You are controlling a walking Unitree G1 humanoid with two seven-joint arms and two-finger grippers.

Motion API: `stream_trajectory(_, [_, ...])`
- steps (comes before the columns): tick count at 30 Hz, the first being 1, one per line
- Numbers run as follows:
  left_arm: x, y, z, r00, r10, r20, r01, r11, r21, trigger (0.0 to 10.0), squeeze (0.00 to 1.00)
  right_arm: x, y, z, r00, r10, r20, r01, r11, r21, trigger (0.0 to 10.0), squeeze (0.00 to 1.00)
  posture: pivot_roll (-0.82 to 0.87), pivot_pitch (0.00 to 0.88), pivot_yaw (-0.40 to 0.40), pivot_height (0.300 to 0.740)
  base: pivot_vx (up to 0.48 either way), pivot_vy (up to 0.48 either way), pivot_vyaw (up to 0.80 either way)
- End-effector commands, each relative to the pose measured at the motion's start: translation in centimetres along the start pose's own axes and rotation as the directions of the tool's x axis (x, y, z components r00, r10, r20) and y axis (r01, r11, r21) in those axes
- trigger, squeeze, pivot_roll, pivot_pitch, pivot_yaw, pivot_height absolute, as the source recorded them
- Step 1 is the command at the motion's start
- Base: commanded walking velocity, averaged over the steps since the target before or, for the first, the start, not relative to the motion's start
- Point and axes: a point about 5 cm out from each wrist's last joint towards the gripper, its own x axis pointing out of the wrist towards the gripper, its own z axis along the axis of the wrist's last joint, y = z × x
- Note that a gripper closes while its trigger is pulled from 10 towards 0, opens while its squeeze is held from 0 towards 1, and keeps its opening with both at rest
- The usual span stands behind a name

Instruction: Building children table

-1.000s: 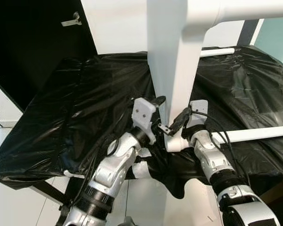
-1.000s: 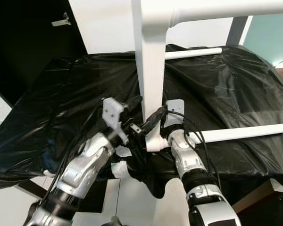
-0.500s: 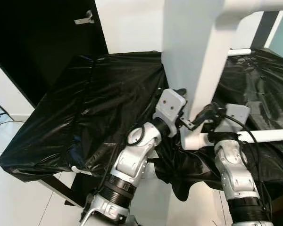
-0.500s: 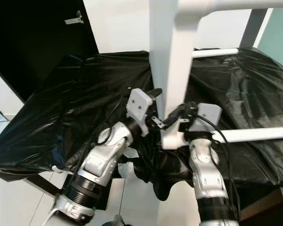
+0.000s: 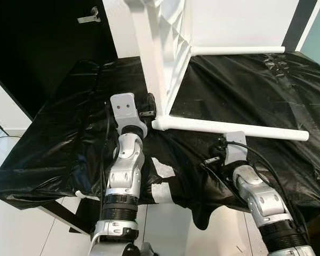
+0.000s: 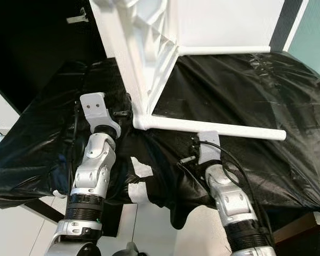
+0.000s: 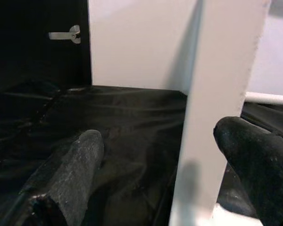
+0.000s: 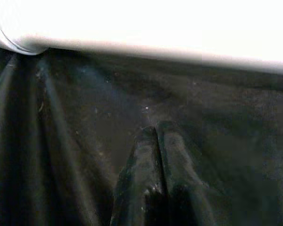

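The left hand (image 7: 155, 179) has its two black fingers (image 7: 68, 174) apart, facing the flat white upright leg (image 7: 221, 94) of the white plastic children's table frame (image 5: 165, 58), which stands beyond their tips and looks ungripped. The right hand (image 8: 153, 160) has its fingers pressed together, empty, on the black plastic sheet (image 5: 69, 133) covering the counter. From it, the long white round tube leg (image 5: 229, 127) lies just beyond at 12 o'clock, its long axis running 9 to 3. Judging by this, the left hand is nearer to steadying the frame
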Motion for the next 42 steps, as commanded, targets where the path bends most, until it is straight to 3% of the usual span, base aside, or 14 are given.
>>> stream_trajectory(1, [0.1, -0.4, -0.2, 1.000, -0.006, -0.002, 0.006, 1.000, 0.005, 10.0, 0.00, -0.3, -0.4, -0.4, 1.000, -0.010, -0.029, 0.010, 1.000, 0.009, 10.0, 0.00, 0.10, 0.000, 0.064, 0.740, 0.000, 0.000, 0.00])
stream_trajectory(4, [0.4, -1.0, -0.5, 0.999, -0.041, -0.006, 0.041, 0.999, 0.010, 10.0, 0.00, -0.8, -0.6, -0.2, 0.999, -0.027, -0.017, 0.027, 1.000, 0.007, 10.0, 0.00, 0.08, 0.000, 0.075, 0.740, 0.000, 0.000, 0.00])
stream_trajectory(7, [1.3, -2.9, -0.8, 0.986, -0.168, -0.006, 0.168, 0.985, 0.036, 10.0, 0.00, -2.0, 0.6, 2.3, 0.991, 0.027, 0.135, -0.023, 0.999, -0.033, 10.0, 0.00, 0.07, 0.000, 0.082, 0.740, 0.000, 0.000, 0.00])
stream_trajectory(8, [1.5, -3.2, -1.1, 0.983, -0.183, -0.013, 0.183, 0.982, 0.045, 10.0, 0.00, -2.8, 0.6, 3.8, 0.973, 0.002, 0.230, 0.005, 1.000, -0.027, 10.0, 0.00, 0.06, 0.000, 0.088, 0.740, 0.000, 0.000, 0.00])
stream_trajectory(10, [1.6, -3.2, -1.3, 0.983, -0.184, -0.020, 0.184, 0.982, 0.047, 10.0, 0.00, -3.5, 0.4, 4.7, 0.956, -0.037, 0.289, 0.042, 0.999, -0.009, 10.0, 0.00, 0.06, 0.000, 0.090, 0.740, 0.000, 0.000, 0.00])
stream_trajectory(11, [1.6, -3.2, -1.8, 0.982, -0.187, -0.032, 0.188, 0.981, 0.053, 10.0, 0.00, -4.5, -0.3, 5.5, 0.930, -0.099, 0.355, 0.105, 0.994, 0.001, 10.0, 0.00, 0.05, 0.000, 0.095, 0.740, 0.000, 0.000, 0.00])
stream_trajectory(15, [1.9, -3.3, -3.2, 0.979, -0.195, -0.060, 0.199, 0.977, 0.071, 10.0, 0.00, -6.0, -1.3, 6.6, 0.879, -0.176, 0.444, 0.199, 0.980, -0.005, 10.0, 0.00, 0.03, 0.000, 0.101, 0.740, 0.000, 0.000, 0.00])
stream_trajectory(24, [3.3, -2.0, -3.8, 0.988, -0.139, -0.069, 0.147, 0.981, 0.124, 10.0, 0.00, -6.9, -0.4, 7.7, 0.857, -0.159, 0.491, 0.180, 0.984, 0.003, 10.0, 0.00, 0.02, 0.000, 0.110, 0.740, 0.000, 0.000, 0.00])
stream_trajectory(29, [0.9, -0.6, -3.8, 0.994, -0.110, -0.009, 0.111, 0.991, 0.077, 10.0, 0.00, -7.2, -0.7, 7.6, 0.861, -0.165, 0.481, 0.186, 0.982, 0.004, 10.0, 0.00, 0.05, 0.000, 0.089, 0.740, 0.000, 0.000, 0.00])
stream_trajectory(33, [1.6, 0.3, -4.0, 0.995, -0.096, -0.024, 0.098, 0.991, 0.087, 10.0, 0.00, -6.9, -0.3, 8.0, 0.858, -0.123, 0.499, 0.135, 0.991, 0.012, 10.0, 0.00, 0.07, 0.000, 0.073, 0.740, 0.000, 0.000, 0.00])
stream_trajectory(37, [2.4, -0.7, -3.2, 0.989, -0.150, -0.019, 0.151, 0.985, 0.081, 10.0, 0.00, -7.0, -0.1, 8.1, 0.859, -0.115, 0.499, 0.123, 0.992, 0.017, 10.0, 0.00, 0.06, 0.000, 0.078, 0.740, 0.000, 0.000, 0.00])
stream_trajectory(42, [2.2, -1.3, -3.7, 0.986, -0.164, -0.029, 0.166, 0.983, 0.073, 10.0, 0.00, -7.2, -0.1, 7.7, 0.861, -0.128, 0.492, 0.130, 0.991, 0.031, 10.0, 0.00, 0.05, 0.000, 0.092, 0.740, 0.110, 0.000, 0.00])
